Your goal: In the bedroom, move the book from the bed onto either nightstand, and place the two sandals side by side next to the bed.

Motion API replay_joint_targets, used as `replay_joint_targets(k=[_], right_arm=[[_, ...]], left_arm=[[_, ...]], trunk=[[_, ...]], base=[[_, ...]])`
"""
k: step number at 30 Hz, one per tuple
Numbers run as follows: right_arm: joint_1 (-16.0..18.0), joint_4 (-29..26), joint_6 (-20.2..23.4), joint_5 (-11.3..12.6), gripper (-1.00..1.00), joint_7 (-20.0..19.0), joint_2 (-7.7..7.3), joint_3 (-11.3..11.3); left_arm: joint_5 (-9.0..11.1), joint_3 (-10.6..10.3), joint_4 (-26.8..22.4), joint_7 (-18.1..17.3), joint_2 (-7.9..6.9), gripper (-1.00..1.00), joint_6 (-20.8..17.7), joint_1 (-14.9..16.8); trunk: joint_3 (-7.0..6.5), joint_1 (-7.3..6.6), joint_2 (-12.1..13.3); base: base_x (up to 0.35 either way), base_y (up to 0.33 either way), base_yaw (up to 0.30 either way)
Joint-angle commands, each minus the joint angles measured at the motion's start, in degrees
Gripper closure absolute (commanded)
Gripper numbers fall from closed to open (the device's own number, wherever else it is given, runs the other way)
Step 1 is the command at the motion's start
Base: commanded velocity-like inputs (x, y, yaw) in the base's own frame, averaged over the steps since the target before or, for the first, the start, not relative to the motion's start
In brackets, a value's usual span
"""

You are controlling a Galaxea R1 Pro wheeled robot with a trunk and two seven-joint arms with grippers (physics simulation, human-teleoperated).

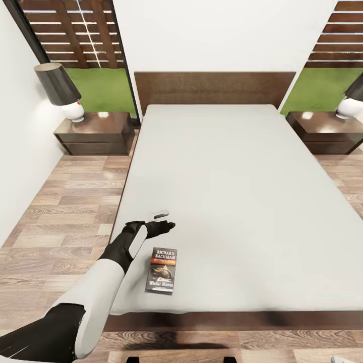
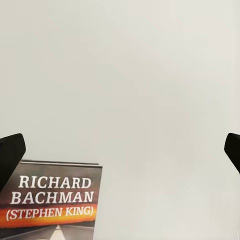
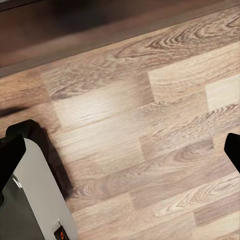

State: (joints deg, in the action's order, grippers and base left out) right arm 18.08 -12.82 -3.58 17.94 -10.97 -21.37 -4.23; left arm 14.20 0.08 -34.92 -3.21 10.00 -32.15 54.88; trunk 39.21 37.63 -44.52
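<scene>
Left tool (image 1: 165, 225) reaches out over the bed (image 1: 237, 201), above the mattress near its left edge, fingers spread wide apart with nothing between them; in the left wrist view the two dark fingertips (image 2: 10, 155) sit at opposite sides of the frame with bare mattress between.

The book (image 1: 162, 270) lies flat on the mattress, face up, close to the foot edge and toward the left side of the bed. It is just short of the left tool, on the robot's side of it, not touching. White author name and orange band legible in the left wrist view (image 2: 52, 202).

Rest of the mattress surface bare and flat up to the headboard (image 1: 214, 86).

Nightstands: left one (image 1: 96, 132) beside the head of the bed, carrying a lamp (image 1: 63, 89) at its left rear; front and right of its top free. Right one (image 1: 327, 130) partly cut by the frame edge.

Right tool (image 3: 120, 150): open, fingertips wide apart, over wood-plank floor (image 3: 150, 125) alongside the dark bed frame edge (image 3: 75, 25).
</scene>
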Motion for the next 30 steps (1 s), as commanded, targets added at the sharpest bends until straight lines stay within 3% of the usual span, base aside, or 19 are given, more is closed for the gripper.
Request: replay_joint_targets(k=[1,30], right_arm=[[0.03,0.08,-0.12,0.16,-1.00,-0.45,0.01,-0.46],[0.03,0.08,-0.12,0.16,-1.00,-0.45,0.01,-0.45]], left_arm=[[0.12,0.01,-0.06,-0.05,0.00,-1.00,-0.28,0.03],[0.13,0.01,-0.06,-0.05,0.00,-1.00,-0.28,0.03]], trunk=[[0.23,0.23,-0.46],[5.43,6.60,-12.09]], base=[[0.000,0.000,0.000],[0.000,0.000,0.000]])
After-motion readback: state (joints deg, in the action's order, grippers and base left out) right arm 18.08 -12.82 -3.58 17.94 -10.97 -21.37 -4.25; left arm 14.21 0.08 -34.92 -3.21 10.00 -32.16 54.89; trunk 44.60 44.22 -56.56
